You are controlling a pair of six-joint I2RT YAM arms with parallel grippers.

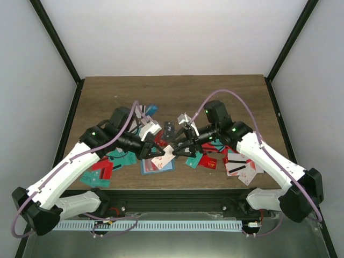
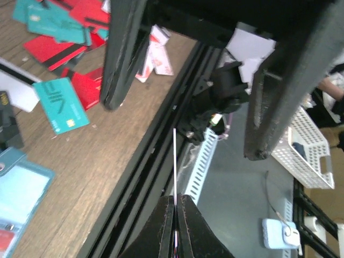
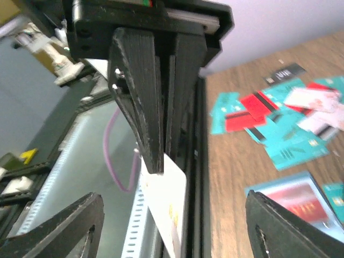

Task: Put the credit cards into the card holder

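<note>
1. Loose credit cards lie scattered on the surface, at 9 o'clock from the card holder, not yet filed.
2. The left gripper has its jaws pressed together on a white card, pinching one edge so the free end can be slid in.
3. The card holder lies open at 6 o'clock, just beneath that card, ready to receive it.
4. The right gripper, at 3 o'clock of the card, has its jaws spread either side of it, gripping nothing.
</note>
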